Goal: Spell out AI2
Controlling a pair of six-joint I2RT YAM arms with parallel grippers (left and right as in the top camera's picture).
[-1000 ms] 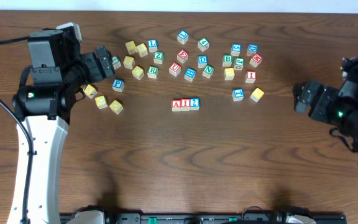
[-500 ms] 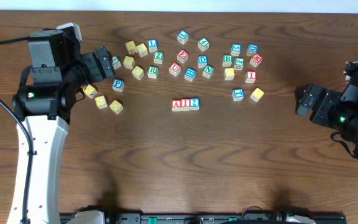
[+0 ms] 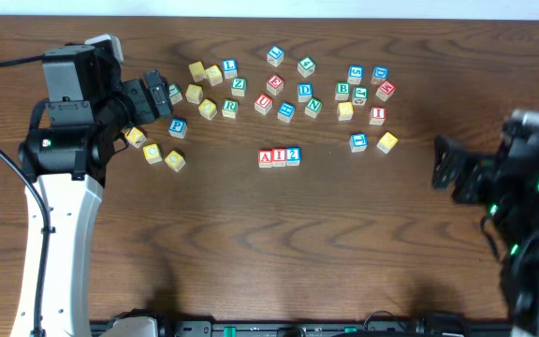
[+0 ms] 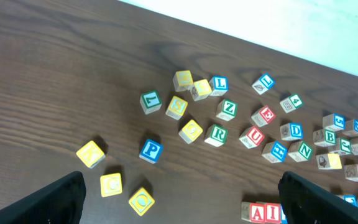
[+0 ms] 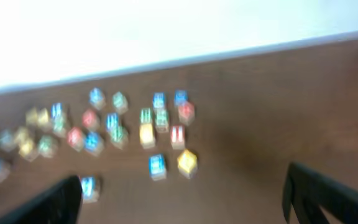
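The red A cube (image 3: 266,157), the red I cube (image 3: 279,157) and the blue 2 cube (image 3: 293,155) stand side by side in a row at the table's middle, reading AI2. The A (image 4: 257,213) and I (image 4: 271,214) also show at the bottom of the left wrist view. My left gripper (image 3: 162,101) is open and empty, raised at the left among yellow cubes. My right gripper (image 3: 445,163) is open and empty, far right of the row. The right wrist view is blurred; the blue cube (image 5: 89,187) at its lower left may be the 2.
Many other letter cubes lie scattered along the back, from the yellow ones (image 3: 175,161) at left to a yellow cube (image 3: 387,141) and a blue cube (image 3: 358,141) at right. A second red I cube (image 3: 377,115) sits among them.
The right arm has drawn back and swung, its gripper now slightly left and lower in the overhead view. The left arm and the cubes have not moved.
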